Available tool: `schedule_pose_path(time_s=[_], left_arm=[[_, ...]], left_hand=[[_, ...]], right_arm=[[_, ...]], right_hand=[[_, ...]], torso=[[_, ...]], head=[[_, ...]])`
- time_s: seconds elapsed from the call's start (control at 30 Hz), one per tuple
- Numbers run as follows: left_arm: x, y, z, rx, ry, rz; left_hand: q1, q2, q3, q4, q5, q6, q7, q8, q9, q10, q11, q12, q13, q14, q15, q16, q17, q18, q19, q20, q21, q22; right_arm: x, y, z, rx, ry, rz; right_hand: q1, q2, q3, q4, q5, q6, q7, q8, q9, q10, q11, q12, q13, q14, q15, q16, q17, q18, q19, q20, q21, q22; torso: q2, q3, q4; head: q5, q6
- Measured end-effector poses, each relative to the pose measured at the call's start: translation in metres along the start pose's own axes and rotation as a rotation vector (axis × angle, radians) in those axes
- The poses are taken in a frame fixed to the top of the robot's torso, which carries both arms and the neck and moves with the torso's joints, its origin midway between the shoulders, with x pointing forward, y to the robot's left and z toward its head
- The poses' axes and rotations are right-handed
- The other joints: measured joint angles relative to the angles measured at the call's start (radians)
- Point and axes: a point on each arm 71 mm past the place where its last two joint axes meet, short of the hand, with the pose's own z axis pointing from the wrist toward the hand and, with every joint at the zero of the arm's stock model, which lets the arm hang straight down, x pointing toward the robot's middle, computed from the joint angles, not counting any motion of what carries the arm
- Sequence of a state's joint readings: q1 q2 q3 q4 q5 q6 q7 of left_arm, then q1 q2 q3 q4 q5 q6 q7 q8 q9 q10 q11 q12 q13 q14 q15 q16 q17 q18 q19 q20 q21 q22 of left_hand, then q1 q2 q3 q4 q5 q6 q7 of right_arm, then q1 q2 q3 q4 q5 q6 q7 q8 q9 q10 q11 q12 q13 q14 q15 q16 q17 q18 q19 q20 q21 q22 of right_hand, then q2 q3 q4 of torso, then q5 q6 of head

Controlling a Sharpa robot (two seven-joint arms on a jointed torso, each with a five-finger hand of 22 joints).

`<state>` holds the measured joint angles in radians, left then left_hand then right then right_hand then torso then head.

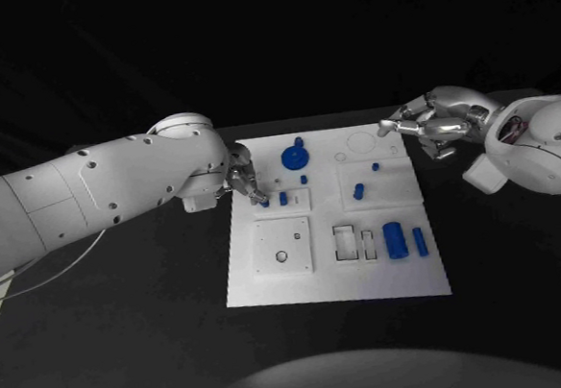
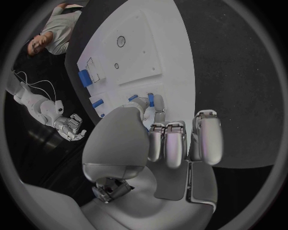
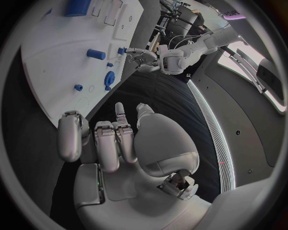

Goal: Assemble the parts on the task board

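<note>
The white task board [image 1: 272, 287] lies mid-table. My left hand [image 1: 244, 183] hovers over its left edge, thumb and a finger pinching a small blue peg [image 2: 150, 99] beside another peg [image 1: 283, 197]. A blue gear-like wheel [image 1: 295, 157] stands at the board's far side. A fat blue cylinder [image 1: 394, 239] and a thin one [image 1: 419, 241] lie near the right edge. My right hand [image 1: 426, 126] hangs off the far right corner, its fingers [image 3: 108, 143] curled in on nothing. The right wrist view shows the board [image 3: 54, 52], the wheel [image 3: 109, 79] and my left hand [image 3: 141, 56].
Recessed slots [image 1: 356, 241] and a square plate with holes [image 1: 284, 246] sit in the board's near half. More blue pieces [image 1: 360, 190] [image 1: 375, 167] stand toward the far right. Black table [image 1: 132, 339] surrounds the board. My right hand [image 2: 69, 124] appears in the left wrist view.
</note>
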<state>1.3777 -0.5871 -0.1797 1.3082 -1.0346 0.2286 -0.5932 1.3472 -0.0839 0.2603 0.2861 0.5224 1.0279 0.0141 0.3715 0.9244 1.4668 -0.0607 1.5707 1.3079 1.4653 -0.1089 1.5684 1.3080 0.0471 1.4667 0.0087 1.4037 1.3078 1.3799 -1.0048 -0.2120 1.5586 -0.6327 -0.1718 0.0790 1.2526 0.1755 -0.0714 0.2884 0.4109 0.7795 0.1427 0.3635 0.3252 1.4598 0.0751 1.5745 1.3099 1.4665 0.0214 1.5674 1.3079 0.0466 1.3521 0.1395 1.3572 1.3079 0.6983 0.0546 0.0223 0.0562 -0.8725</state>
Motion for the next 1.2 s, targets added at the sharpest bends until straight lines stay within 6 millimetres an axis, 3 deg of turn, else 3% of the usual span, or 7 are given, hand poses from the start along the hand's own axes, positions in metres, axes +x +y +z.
schedule_pose_path(time_s=[0.07, 1.2], left_arm=[[0.0000, -0.0003, -0.0001, 0.003, -0.004, -0.002], [0.0014, -0.0020, -0.0007, 0.018, -0.008, -0.020]], left_hand=[[0.000, 0.000, 0.000, 0.000, 0.000, 0.000, 0.000, 0.000, 0.002, 0.000, 0.000, 0.000, 0.000, 0.000, 0.000, 0.000, 0.000, 0.000, 0.000, 0.000, 0.000, 0.000], [0.016, -0.017, 0.012, 0.008, 0.009, 0.004, 0.001, 0.007, 0.009, 0.000, 0.000, 0.000, 0.000, 0.000, 0.000, 0.000, 0.000, 0.000, 0.000, 0.000, -0.006, 0.000]], right_arm=[[-0.0001, -0.0001, -0.0001, 0.000, 0.000, 0.000], [-0.0020, -0.0020, -0.0003, 0.005, -0.005, 0.000]], right_hand=[[0.000, 0.000, 0.000, 0.000, 0.002, 0.003, 0.003, 0.000, 0.001, 0.000, 0.000, 0.000, 0.000, 0.000, 0.000, 0.000, 0.000, 0.014, 0.000, 0.000, 0.000, 0.000], [0.004, -0.004, 0.000, 0.000, 0.002, 0.003, 0.003, 0.000, 0.000, 0.000, 0.000, 0.003, 0.000, 0.000, 0.000, 0.000, 0.000, 0.014, 0.000, 0.000, -0.004, 0.000]], torso=[[0.000, 0.0000, 0.0000], [-0.001, 0.0000, -0.0012]], head=[[0.000, 0.000], [0.005, 0.000]])
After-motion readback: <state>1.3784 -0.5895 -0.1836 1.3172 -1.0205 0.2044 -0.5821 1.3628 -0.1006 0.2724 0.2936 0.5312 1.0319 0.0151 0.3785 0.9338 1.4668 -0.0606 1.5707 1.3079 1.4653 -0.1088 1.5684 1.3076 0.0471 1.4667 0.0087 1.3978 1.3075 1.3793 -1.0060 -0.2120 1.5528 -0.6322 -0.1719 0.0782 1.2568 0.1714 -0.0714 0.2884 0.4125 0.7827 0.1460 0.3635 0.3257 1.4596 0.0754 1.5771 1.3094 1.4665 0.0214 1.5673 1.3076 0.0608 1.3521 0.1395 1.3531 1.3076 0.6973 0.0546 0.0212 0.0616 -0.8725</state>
